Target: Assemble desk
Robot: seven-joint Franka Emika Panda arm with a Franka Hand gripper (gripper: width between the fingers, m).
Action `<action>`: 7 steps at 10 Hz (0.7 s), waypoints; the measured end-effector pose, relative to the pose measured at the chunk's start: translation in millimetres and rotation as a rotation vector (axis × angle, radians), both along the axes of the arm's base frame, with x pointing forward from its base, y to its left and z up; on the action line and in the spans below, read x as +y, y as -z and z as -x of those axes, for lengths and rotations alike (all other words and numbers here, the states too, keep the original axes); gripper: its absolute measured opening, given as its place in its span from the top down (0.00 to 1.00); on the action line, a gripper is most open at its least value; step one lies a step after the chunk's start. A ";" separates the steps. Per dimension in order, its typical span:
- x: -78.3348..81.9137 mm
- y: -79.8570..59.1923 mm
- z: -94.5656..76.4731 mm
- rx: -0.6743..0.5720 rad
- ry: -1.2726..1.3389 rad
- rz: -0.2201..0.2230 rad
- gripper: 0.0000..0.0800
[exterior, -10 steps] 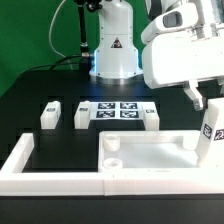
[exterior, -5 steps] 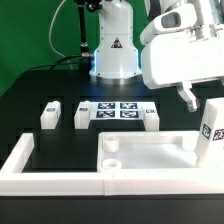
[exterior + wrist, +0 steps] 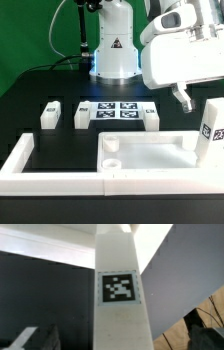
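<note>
Border wall (image 3: 20, 160) bounds exterior view's left edge. Behind, in row: first leg (image 3: 50, 115), second leg (image 3: 82, 115), marker board (image 3: 120, 110), third leg (image 3: 150, 118). Desk panel (image 3: 150, 155) front centre. Fourth leg (image 3: 211, 130) upright at panel's right end; gripper (image 3: 120, 333) released, jaws clear both sides.

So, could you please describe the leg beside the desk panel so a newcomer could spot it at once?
Find the wide white desk panel at the front and follow it to its end on the exterior view's right. The leg there stands upright, tag facing the camera; the other three legs sit farther back, beside the marker board.
</note>
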State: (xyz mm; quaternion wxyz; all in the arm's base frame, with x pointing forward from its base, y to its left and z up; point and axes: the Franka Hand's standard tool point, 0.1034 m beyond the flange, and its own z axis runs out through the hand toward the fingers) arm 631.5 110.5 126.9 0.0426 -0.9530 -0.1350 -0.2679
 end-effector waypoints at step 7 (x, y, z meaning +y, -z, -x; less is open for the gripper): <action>14.8 -0.2 -17.0 0.237 0.000 -0.020 0.19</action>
